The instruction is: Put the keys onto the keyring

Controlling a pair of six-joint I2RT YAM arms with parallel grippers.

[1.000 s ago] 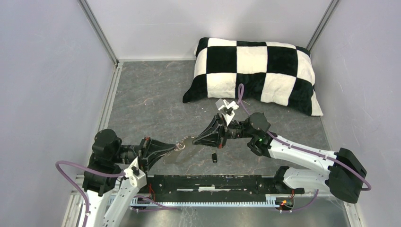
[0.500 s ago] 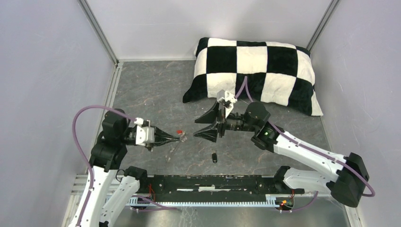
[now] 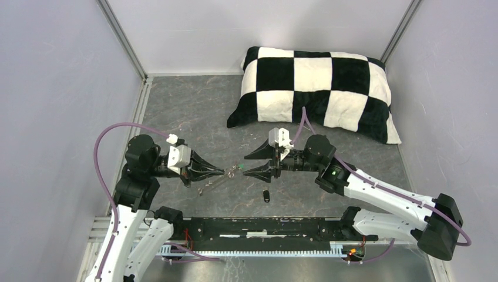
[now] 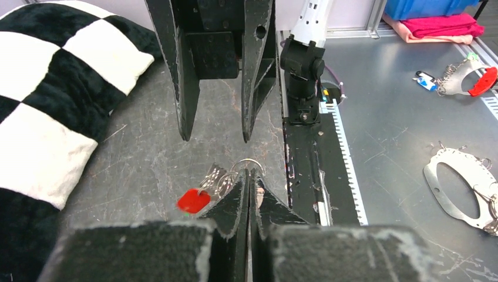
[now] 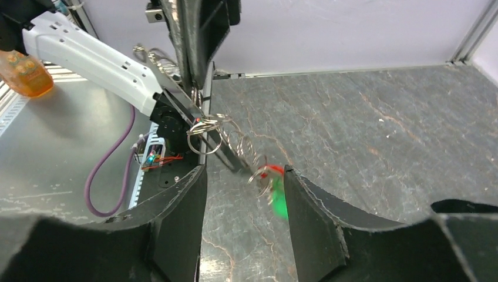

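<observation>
two small metal keys with red and green plastic tags [image 5: 276,191] are dangling on linked wire rings from the flat grey-brown half-oval keyring fob [image 3: 210,183], which is hanging edge-on. the left gripper [image 4: 248,179] is clenching it by a ring above the grey marbled table [image 3: 188,117]. the right gripper [image 3: 245,164] is standing released, jaws apart just beside the tags. the small black oblong key [image 3: 266,195] is lying loose nearby, so threading seems partly done. next, the right gripper likely needs to move in to the held keyring. a blue bin is showing.
</observation>
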